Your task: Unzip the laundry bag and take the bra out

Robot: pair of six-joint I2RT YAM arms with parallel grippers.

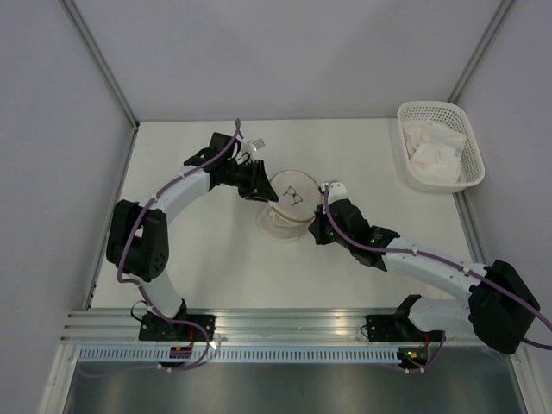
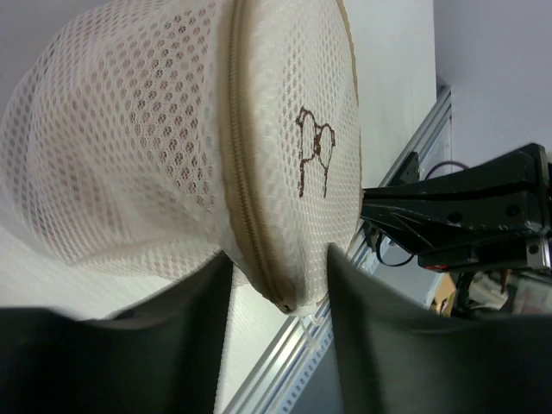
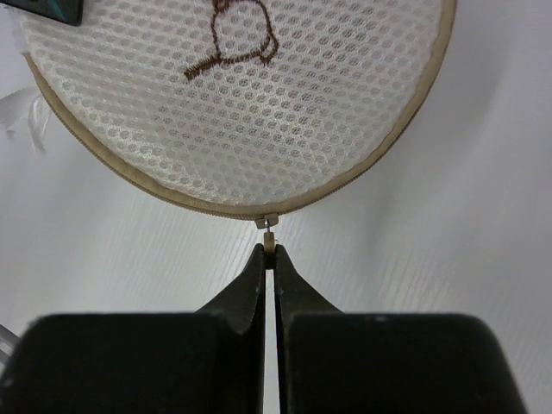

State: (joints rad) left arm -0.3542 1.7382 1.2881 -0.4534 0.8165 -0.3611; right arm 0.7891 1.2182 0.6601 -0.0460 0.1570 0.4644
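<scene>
At centre: left claw [image 2: 279, 274] grips laundry bag [image 2: 147, 147], right claw [image 3: 269, 255] pinches zipper [image 3: 270, 226].

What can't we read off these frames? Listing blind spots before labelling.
- Bra: no view shows it; the laundry bag mesh is only translucent.
- Zip: the right wrist view shows the right gripper jaws shut on the zip pull, but the rim's far arc is cut off by the top edge.
- Basket contents: white cloth, too small in the top view.
- Left gripper hold: in the top view its own body covers it.
</scene>
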